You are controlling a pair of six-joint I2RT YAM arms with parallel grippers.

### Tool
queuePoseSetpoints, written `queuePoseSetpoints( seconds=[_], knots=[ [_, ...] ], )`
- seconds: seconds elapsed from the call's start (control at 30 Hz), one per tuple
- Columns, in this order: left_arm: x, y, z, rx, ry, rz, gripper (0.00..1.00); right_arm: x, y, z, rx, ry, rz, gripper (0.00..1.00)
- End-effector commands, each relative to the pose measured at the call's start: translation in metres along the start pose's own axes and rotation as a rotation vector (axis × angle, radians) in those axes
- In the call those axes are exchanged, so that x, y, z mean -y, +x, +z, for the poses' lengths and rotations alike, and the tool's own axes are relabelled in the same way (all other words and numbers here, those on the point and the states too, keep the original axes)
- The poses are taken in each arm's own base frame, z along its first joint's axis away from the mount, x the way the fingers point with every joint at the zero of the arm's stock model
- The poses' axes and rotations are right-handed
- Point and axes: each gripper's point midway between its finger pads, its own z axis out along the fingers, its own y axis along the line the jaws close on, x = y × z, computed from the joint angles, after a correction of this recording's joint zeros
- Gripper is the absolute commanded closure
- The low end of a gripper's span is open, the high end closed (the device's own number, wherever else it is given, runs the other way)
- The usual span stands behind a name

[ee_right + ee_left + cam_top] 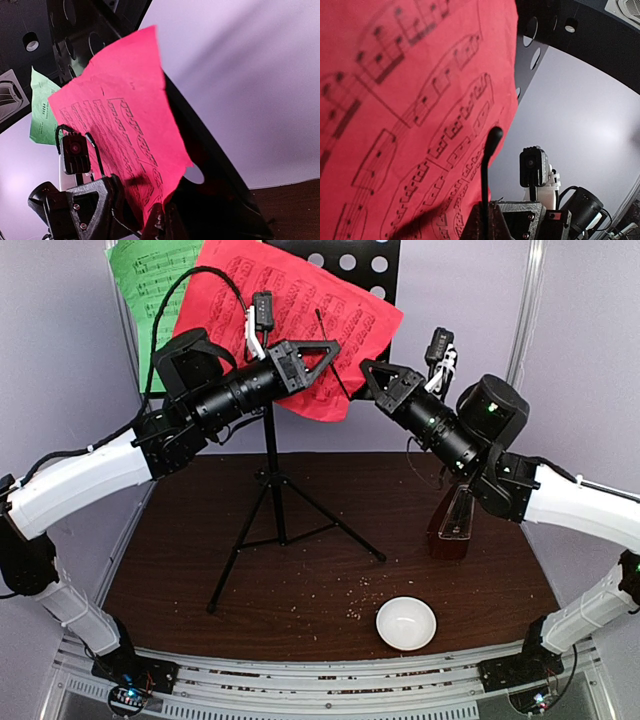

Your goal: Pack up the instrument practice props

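Observation:
The black perforated music stand [352, 260] rises on its tripod [275, 502] at the back of the table. A red music sheet [290, 310] leans on it, and a green music sheet [150, 278] sits behind to the left. My left gripper [332, 345] is shut on a thin black page-holder rod [485, 170] in front of the red sheet [410, 100]. My right gripper [366, 368] is shut on the lower edge of the red sheet [125, 125], jaws together at the bottom [167, 215]. The red-brown metronome [452, 525] stands partly hidden behind the right arm.
A white bowl [406, 623] sits near the front edge of the brown table [300, 580], with crumbs scattered around. The tripod legs spread over the table's middle. Grey walls close in the back and sides. The two grippers almost meet in front of the stand's desk.

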Motion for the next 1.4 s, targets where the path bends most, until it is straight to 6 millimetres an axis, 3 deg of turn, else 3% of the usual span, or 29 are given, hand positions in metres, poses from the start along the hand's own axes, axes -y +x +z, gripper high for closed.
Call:
queuePoseSetpoints(
  seconds=[0.0, 0.27, 0.5, 0.67, 0.8, 1.0, 1.23, 1.37],
  knots=[
    [0.005, -0.018, -0.006, 0.050, 0.001, 0.046, 1.00, -0.005, -0.045, -0.027, 0.177, -0.004, -0.011, 1.00],
    [0.005, -0.019, -0.008, 0.054, 0.004, 0.052, 1.00, 0.007, -0.081, -0.075, 0.317, 0.068, -0.058, 1.00],
    [0.009, -0.020, -0.009, 0.052, 0.015, 0.067, 1.00, 0.014, -0.095, -0.100, 0.332, 0.132, -0.103, 1.00],
    [0.007, -0.020, -0.010, 0.044, 0.007, 0.077, 1.00, 0.031, -0.104, -0.131, 0.348, 0.222, -0.139, 1.00],
    [0.005, -0.016, -0.011, 0.028, 0.006, 0.086, 0.86, 0.058, -0.099, -0.160, 0.327, 0.338, -0.164, 1.00],
    [0.009, -0.012, -0.016, 0.006, 0.034, 0.106, 0.66, 0.108, -0.067, -0.199, 0.228, 0.509, -0.167, 1.00],
    [0.021, 0.002, -0.031, -0.050, 0.111, 0.150, 0.35, 0.179, 0.018, -0.225, 0.027, 0.678, -0.143, 1.00],
    [0.017, 0.019, -0.045, -0.101, 0.106, 0.184, 0.27, 0.208, 0.051, -0.242, -0.050, 0.755, -0.134, 1.00]
  ],
)
